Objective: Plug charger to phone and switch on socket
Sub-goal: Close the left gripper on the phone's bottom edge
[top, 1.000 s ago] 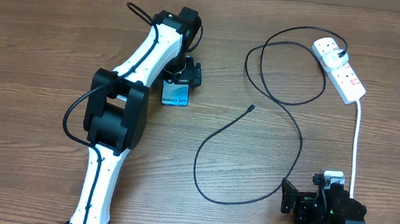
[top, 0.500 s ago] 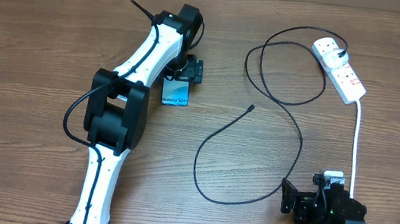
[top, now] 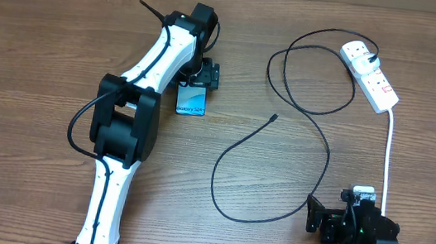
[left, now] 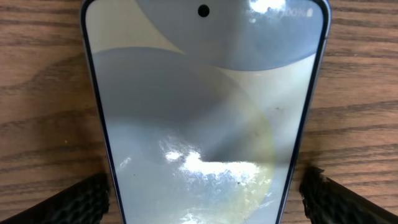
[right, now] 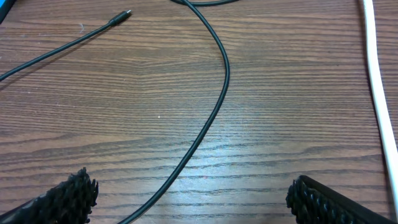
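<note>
The phone (top: 191,100) lies flat on the wooden table, screen up, "Galaxy" text at its near end. My left gripper (top: 203,77) is open at the phone's far end. In the left wrist view its fingers (left: 205,196) stand either side of the phone (left: 205,112), close to the edges. The charger cable (top: 314,150) runs in loops from its plug (top: 366,54) in the socket (top: 370,74) to the loose connector tip (top: 274,117). My right gripper (top: 324,218) is open and empty low over the table, above a stretch of cable (right: 219,93). The tip shows in its wrist view (right: 122,15).
The socket's thick white cord (top: 387,159) runs down the right side past my right arm and shows in the right wrist view (right: 379,93). The left arm stretches diagonally across the table's left half.
The left arm's upper links have shifted slightly toward the table's far side. The phone, the cable and the right arm have not moved.
</note>
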{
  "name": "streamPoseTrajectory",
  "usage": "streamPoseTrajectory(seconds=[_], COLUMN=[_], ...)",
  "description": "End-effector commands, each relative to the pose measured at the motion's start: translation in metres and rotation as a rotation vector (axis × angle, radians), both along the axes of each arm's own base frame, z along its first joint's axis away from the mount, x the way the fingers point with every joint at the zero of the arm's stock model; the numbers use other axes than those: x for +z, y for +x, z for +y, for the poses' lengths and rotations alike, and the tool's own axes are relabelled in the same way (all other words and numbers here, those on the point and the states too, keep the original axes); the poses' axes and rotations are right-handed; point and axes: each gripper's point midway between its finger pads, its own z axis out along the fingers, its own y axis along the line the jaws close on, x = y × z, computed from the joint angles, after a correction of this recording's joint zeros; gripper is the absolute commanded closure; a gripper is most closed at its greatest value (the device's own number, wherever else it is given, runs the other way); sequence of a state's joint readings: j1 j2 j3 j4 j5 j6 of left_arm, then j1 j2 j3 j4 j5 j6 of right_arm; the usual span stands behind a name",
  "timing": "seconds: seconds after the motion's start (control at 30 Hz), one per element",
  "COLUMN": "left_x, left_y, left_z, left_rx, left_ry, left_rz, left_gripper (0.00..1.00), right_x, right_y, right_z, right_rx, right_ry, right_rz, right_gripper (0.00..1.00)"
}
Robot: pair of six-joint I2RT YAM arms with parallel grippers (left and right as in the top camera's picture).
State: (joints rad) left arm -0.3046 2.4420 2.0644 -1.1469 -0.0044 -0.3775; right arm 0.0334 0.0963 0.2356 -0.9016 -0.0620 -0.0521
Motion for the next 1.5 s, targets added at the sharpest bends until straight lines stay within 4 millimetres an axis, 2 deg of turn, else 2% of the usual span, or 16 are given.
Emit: streamPoseTrajectory(seconds=[0.0,0.13,0.37,0.67,0.97,1.27,1.47], left_x=[-0.015,-0.022,-0.037,-0.037,-0.037,-0.037,-0.036], left_y=[0.001,-0.004,-0.018,-0.02,-0.03,-0.031,-0.034], left_z=[0.008,0.014,0.017,0.016,0.009,0.01,0.011], left_rx=[0.012,0.023,0.029,0.02,-0.036,-0.016,-0.016], left_ry=[0.01,0.008,-0.04,-0.038,0.063,0.064,0.068], left_rz=[0.024,0.049,0.107,0.113,0.116,0.119,0.132], left_gripper=[0.05,0.02,0.03,0.1,0.09,0.11,0.23], right_x=[0.005,0.005,0.005,0.005,0.005,0.005,0.005], right_y=[0.001,0.001,0.001,0.001,0.001,0.001,0.001], right_z=[-0.002,-0.002,-0.002,-0.002,-0.002,-0.002,-0.002], right_rx=[-0.01,-0.01,-0.01,-0.01,-0.01,-0.01,-0.01], right_ry=[-0.004,-0.004,-0.004,-0.003,-0.004,-0.004,-0.004], right_rz=[-0.015,-0.015,-0.015,-0.015,-0.015,-0.015,-0.015], right_gripper=[0.0,0.0,0.0,0.0,0.0,0.0,0.0])
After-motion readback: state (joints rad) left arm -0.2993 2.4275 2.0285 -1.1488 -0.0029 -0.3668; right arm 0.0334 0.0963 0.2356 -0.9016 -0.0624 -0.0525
